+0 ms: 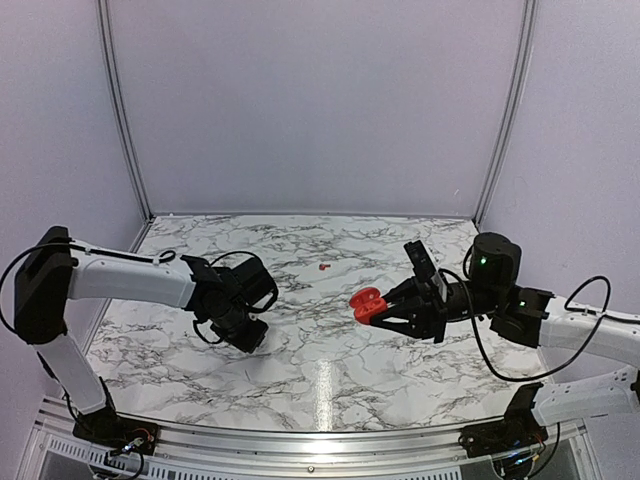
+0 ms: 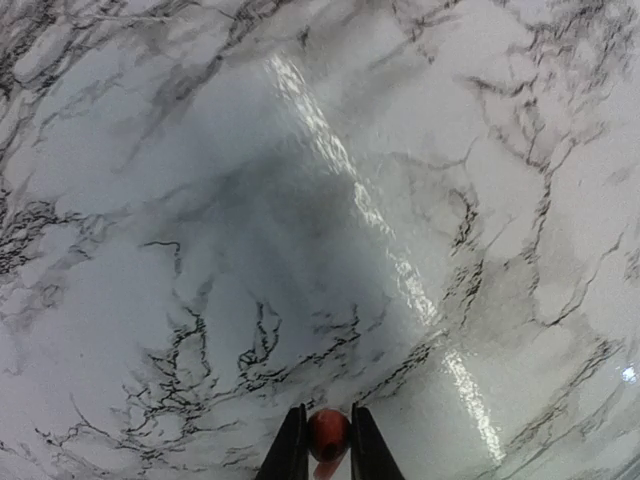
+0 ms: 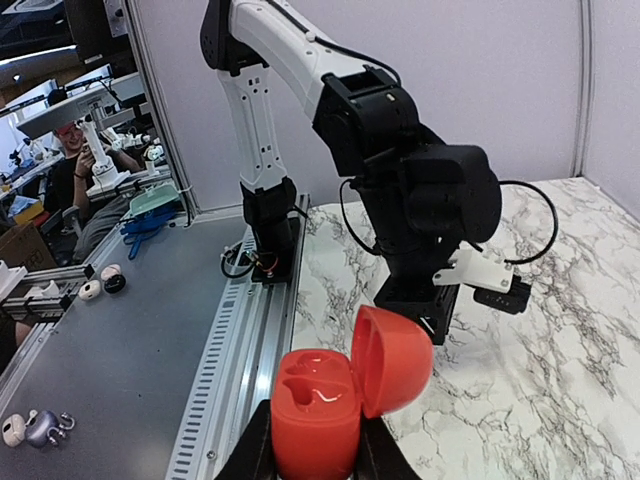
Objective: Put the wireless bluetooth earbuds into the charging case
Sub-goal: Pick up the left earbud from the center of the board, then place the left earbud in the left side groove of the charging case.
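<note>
My right gripper (image 3: 315,450) is shut on the round red charging case (image 3: 318,418), held above the table with its lid open and both sockets empty; the case also shows in the top view (image 1: 367,305). My left gripper (image 2: 328,450) is shut on a tiny red earbud (image 2: 328,433), held over the marble table; in the top view this gripper (image 1: 246,335) points down at the left, and the bud is hidden there. A second tiny red earbud (image 1: 323,267) lies on the table at the back middle. No black earbuds or black case are on the marble table.
The marble table (image 1: 330,370) has a metal rail along its near edge (image 1: 300,440). The left arm's wrist (image 3: 430,200) fills the middle of the right wrist view. A grey bench with small items (image 3: 60,300) lies beyond the table's near edge.
</note>
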Available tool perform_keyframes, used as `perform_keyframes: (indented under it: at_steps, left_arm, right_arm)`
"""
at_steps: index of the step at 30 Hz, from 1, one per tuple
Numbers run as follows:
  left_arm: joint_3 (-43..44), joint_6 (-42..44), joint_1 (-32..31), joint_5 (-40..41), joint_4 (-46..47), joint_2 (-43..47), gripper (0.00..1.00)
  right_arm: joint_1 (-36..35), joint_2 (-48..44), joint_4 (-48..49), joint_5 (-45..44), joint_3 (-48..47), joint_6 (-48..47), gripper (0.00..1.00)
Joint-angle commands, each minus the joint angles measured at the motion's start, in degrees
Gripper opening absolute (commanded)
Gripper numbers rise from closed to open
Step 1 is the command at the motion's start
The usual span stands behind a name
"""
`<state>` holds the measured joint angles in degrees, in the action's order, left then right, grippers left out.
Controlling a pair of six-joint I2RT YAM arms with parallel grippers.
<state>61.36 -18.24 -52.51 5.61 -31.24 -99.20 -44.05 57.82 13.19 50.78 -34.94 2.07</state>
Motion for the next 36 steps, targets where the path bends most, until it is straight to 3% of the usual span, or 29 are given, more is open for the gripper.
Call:
perform_keyframes:
  at_steps: [1,7,20,24,28,32,36]
  left_arm:
    - [-0.4,-10.9,1.8,2.5,5.8,8.0,0.03]
    - [-1.9,-33.5,2.2,3.7,10.9,14.8,0.0]
    - [-15.2,-43.7,2.2,-0.4,36.8,38.4,0.0]
    - [-15.1,-35.0,0.5,-2.6,42.1,39.9,0.0]
    - [-14.5,-19.8,-5.6,2.9,44.3,40.8,0.0]
    - [-19.1,-9.4,-9.1,2.0,56.2,41.9,0.0]
    - [-20.4,-1.4,-11.3,0.0,63.1,41.1,0.0]
  right_arm:
    - [-0.6,0.0,3.0,-0.3,-0.8,1.1,0.0]
    - [-0.5,0.6,2.7,-0.9,-1.6,1.4,0.0]
    - [-0.6,1.7,6.0,-4.2,-1.9,3.2,0.0]
    - [-0.6,2.3,7.8,-5.5,-1.9,2.9,0.0]
    - [-0.5,2.2,11.9,-7.4,-0.9,1.7,0.0]
    - [-1.1,2.2,27.3,-7.6,4.5,0.5,0.0]
    - [-4.0,4.0,33.6,-10.6,5.9,-5.1,0.0]
